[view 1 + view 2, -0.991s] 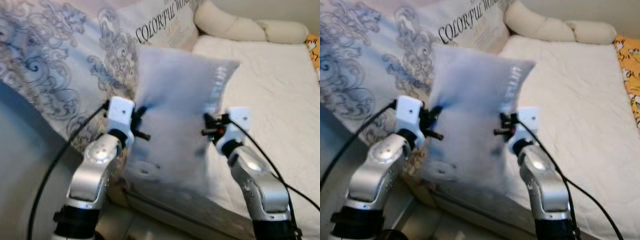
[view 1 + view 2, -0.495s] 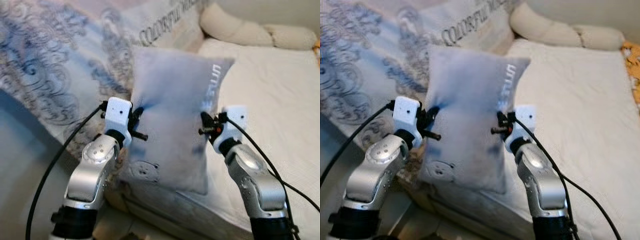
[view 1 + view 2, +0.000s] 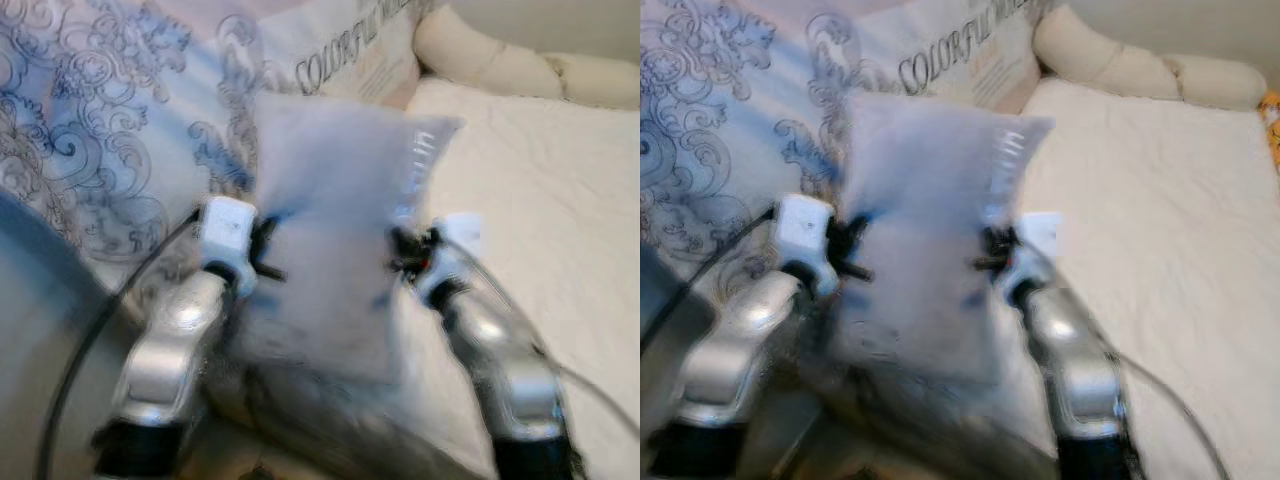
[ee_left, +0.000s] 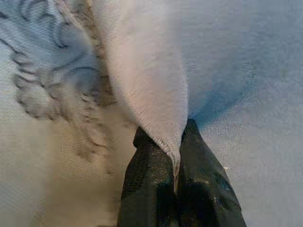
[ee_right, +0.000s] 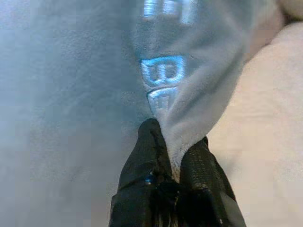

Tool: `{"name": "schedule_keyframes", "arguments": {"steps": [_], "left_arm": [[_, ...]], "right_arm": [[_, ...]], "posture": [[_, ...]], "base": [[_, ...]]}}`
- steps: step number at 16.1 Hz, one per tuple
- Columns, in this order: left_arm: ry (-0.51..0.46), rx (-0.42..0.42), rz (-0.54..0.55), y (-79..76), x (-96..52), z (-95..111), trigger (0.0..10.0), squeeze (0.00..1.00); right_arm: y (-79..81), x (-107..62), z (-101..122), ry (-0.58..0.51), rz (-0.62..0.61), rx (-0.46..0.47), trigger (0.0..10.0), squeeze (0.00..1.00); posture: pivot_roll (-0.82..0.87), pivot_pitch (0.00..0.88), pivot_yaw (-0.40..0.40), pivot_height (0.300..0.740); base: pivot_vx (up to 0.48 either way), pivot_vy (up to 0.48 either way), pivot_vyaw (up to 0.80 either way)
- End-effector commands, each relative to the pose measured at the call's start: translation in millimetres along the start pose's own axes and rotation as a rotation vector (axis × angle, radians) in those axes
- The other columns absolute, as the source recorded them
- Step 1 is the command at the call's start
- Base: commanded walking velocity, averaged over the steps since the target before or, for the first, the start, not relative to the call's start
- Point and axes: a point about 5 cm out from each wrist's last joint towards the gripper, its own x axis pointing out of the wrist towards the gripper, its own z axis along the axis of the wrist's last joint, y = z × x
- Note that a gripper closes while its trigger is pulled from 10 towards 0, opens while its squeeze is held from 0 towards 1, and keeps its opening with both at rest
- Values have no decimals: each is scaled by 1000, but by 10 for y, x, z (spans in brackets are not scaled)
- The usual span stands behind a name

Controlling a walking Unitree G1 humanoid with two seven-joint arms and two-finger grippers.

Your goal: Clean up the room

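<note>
A grey pillow [image 3: 330, 230] with pale lettering hangs upright in front of me, held between both arms above the near edge of the bed. My left gripper [image 4: 175, 142] is shut on a fold of the grey pillow's left edge, and my left gripper [image 3: 268, 230] sits at mid-height on that side. My right gripper [image 5: 177, 142] is shut on a fold of the right edge, just under the lettering; my right gripper [image 3: 400, 250] sits at mid-height there.
A patterned duvet [image 3: 110, 130] with grey swirls lies bunched at the left. A cushion printed "COLORFUL" [image 3: 350, 60] leans behind it. Cream bolster pillows [image 3: 500, 65] lie along the far edge. The white mattress [image 3: 540, 200] stretches out to the right.
The picture has shifted and blurred, so the camera moved. Both grippers still hold the grey pillow at the same spots.
</note>
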Motion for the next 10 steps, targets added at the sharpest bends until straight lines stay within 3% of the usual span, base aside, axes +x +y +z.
{"name": "schedule_keyframes", "arguments": {"steps": [1,7,10], "left_arm": [[-61,5,-8,-43,8,146,10000,0],[-60,15,-13,-20,9,155,10000,0],[-45,21,-20,-6,25,150,10000,0]], "right_arm": [[-129,-44,42,-10,-46,-14,10000,0],[-125,-43,43,-14,-48,-17,10000,0],[-155,-40,32,-8,-60,63,10000,0]], "posture": [[65,0,18,740],[59,0,28,740],[56,0,32,740]], "base": [[304,0,-781],[306,0,-77],[281,0,0]]}}
